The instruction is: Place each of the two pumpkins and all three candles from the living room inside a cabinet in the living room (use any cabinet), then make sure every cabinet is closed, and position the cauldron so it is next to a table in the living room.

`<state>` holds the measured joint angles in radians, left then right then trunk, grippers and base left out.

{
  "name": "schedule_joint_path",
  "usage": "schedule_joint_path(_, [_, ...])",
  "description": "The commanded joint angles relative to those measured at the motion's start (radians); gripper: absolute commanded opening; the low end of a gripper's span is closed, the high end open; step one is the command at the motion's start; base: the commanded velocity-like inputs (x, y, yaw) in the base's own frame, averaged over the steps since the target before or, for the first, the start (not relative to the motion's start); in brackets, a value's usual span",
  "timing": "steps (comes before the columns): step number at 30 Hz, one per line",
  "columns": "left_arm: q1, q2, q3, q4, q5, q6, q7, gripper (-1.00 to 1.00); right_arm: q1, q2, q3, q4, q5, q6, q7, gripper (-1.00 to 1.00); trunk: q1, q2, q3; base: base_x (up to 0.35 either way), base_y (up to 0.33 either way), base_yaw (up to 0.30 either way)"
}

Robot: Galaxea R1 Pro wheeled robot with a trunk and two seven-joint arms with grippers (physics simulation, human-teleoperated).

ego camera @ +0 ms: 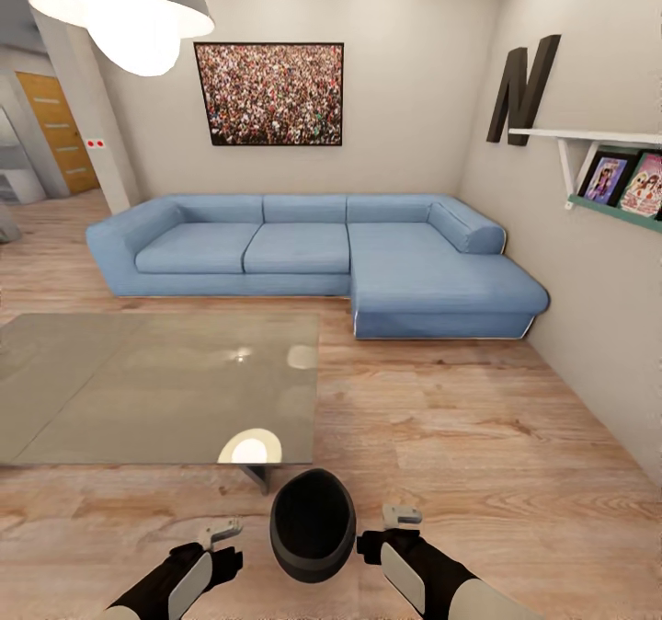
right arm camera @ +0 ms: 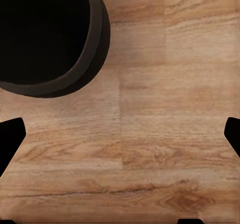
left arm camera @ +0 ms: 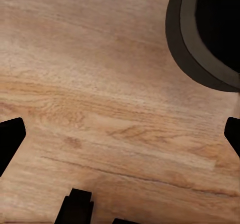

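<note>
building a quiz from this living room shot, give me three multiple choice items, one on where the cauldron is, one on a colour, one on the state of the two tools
1. Where is the cauldron?
A. on the sofa
B. on the wood floor between the two tools
C. on the glass table

2. What colour is the sofa?
A. blue
B. red
C. green

3. What state are the left tool and right tool in?
A. both clamped on the cauldron
B. one holding a pumpkin
C. both open and empty

Answers: 1 B, it stands on floorboards near the table corner, a tool each side. 2 A, its cushions are light blue. 3 C, wrist views show spread fingers over bare floor.
</note>
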<state>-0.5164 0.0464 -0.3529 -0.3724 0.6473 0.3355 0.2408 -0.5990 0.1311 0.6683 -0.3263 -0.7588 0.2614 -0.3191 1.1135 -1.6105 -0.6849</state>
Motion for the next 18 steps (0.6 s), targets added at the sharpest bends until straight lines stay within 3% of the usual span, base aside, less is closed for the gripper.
schedule_joint_path(1, [0.0, 0.001, -0.008, -0.002, 0.01, 0.003, 0.008, 1.0, -0.001, -0.001, 0.008, -0.002, -0.007, 0.004, -0.008, 1.0, -0.004, 0.007, 0.002, -0.131, 0.0, 0.042])
schedule_joint_path(8, [0.0, 0.001, -0.008, 0.0, 0.01, 0.002, 0.008, 1.0, -0.001, 0.0, 0.01, -0.002, -0.002, 0.004, -0.008, 1.0, -0.031, 0.056, 0.024, -0.049, 0.0, 0.206])
schedule_joint_path(18, [0.0, 0.002, -0.007, 0.0, 0.012, 0.002, 0.009, 1.0, -0.001, 0.001, 0.01, -0.002, 0.004, -0.001, -0.008, 1.0, -0.031, 0.056, 0.024, -0.002, 0.0, 0.283])
